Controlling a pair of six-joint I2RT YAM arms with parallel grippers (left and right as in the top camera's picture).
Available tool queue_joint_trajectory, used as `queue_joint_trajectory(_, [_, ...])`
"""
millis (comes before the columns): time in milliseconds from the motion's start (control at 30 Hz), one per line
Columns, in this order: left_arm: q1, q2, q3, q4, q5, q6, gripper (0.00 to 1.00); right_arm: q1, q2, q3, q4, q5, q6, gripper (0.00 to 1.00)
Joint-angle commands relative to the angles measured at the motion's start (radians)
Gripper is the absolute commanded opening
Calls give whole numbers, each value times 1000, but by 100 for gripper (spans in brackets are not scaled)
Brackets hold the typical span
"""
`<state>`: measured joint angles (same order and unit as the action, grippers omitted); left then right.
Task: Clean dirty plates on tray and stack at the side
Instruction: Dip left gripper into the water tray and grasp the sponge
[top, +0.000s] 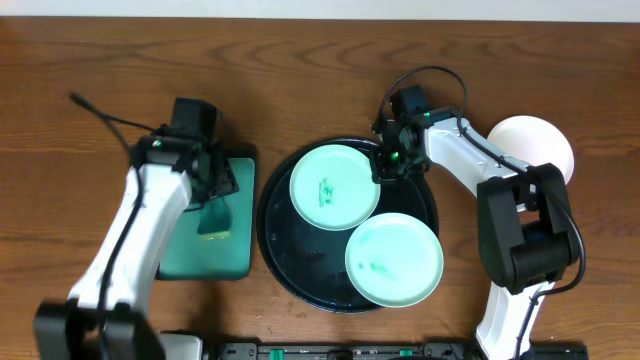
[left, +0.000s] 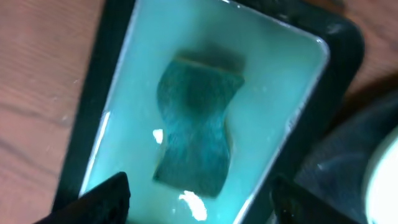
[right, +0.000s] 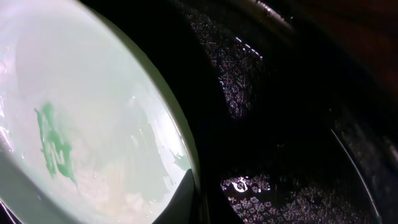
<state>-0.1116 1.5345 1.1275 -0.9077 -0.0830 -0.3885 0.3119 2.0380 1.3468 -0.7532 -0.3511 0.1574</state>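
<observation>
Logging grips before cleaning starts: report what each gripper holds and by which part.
Left gripper: nothing; it hangs open above the sponge. Right gripper: shut, seemingly pinching the upper mint plate at its right rim.

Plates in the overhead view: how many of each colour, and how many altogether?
Mint-green plates: 2, both on the black tray, each smeared green.
White plate: 1, off the tray, to its right.
Total: 3
</observation>
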Motion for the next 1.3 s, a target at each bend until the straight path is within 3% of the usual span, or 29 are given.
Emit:
queue_joint_trajectory(0, [18, 110, 0, 8, -14, 24, 60, 4, 13, -2, -5, 10, 13, 1])
queue_joint_trajectory(367, [71, 205, -119, 117, 60, 34, 58, 4, 13, -2, -22, 10, 10, 1])
queue_joint_trajectory(600, [71, 204, -175, 195, 84, 68, 43, 4, 13, -2, -25, 10, 10, 1])
queue_joint_trajectory(667, [71, 202, -174, 203, 84, 72, 25, 4, 13, -2, -25, 10, 10, 1])
queue_joint_trajectory(700, [71, 200, -172, 206, 84, 71, 20, 4, 13, -2, -25, 10, 10, 1])
queue_joint_trajectory(767, [71, 192, -167, 207, 84, 71, 19, 4, 13, -2, -25, 10, 10, 1])
queue_joint_trajectory(833, [71, 168, -160, 207, 84, 71, 11, 4, 13, -2, -28, 10, 10, 1])
queue_joint_trajectory(867, [71, 135, -157, 207, 84, 71, 7, 4, 13, -2, -29, 10, 10, 1])
queue_joint_trajectory(1100, [70, -141, -154, 197, 71, 93, 7, 4, 13, -2, -35, 10, 10, 1])
queue_joint_trajectory(1267, [48, -414, -154, 202, 53, 179, 7, 4, 13, -2, -35, 10, 10, 1])
